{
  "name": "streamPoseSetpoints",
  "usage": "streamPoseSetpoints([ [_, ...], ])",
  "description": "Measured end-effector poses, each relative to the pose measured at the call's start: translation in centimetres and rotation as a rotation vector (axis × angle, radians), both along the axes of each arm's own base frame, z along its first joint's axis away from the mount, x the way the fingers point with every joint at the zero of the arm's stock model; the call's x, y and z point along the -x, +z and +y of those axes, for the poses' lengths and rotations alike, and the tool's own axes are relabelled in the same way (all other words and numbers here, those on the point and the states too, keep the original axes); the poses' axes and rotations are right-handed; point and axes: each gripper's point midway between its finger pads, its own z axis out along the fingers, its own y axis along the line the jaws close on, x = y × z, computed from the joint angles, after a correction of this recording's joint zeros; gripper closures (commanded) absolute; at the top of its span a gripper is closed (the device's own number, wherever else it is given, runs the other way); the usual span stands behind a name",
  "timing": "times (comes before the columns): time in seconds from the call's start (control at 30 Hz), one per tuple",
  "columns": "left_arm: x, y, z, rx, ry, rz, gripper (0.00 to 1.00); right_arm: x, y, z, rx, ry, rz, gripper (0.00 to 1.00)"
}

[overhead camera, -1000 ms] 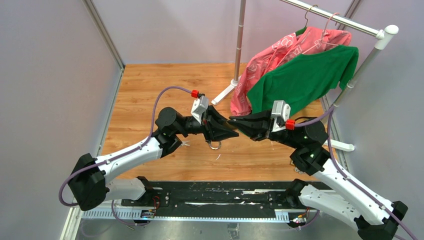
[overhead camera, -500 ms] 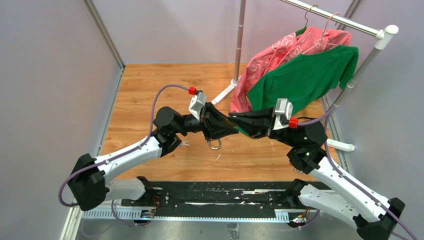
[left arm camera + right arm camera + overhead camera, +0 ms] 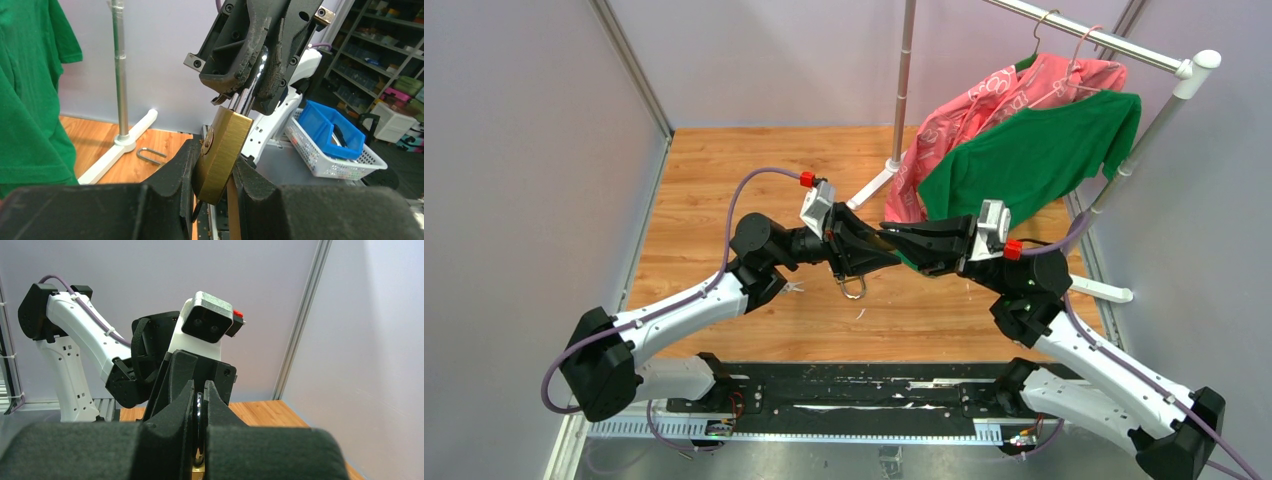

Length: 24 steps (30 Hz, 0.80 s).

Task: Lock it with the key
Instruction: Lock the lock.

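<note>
Just on the arms' side of the rack foot [image 3: 871, 186], the left gripper [image 3: 214, 171] clamps the brass padlock [image 3: 222, 150] while the right gripper [image 3: 253, 89] pinches what looks like the key [image 3: 246, 104], seated in it; next the right gripper lets go.

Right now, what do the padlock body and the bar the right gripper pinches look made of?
The padlock body is likely brass: its faces are golden-yellow with a fine brushed grain. The bar is probably steel with a chrome-like finish, judging by its bright mirror glint.
</note>
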Motion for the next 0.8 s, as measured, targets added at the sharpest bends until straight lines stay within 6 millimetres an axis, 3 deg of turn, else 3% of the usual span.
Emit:
streamPoseSetpoints([
  [0.2, -0.1, -0.1, 0.0, -0.005, 0.002, 0.014, 1.00, -0.1, 0.1, 0.0, -0.001, -0.006, 0.008, 1.00],
  [0.53, -0.1, 0.7, 0.2, 0.020, 0.024, -0.004, 1.00, -0.3, 1.4, 0.3, 0.162, -0.025, 0.047, 0.97],
  [0.8, 0.0, -1.2, 0.5, -0.015, 0.049, 0.006, 1.00, -0.3, 0.0, 0.6, 0.266, -0.017, 0.094, 0.90],
])
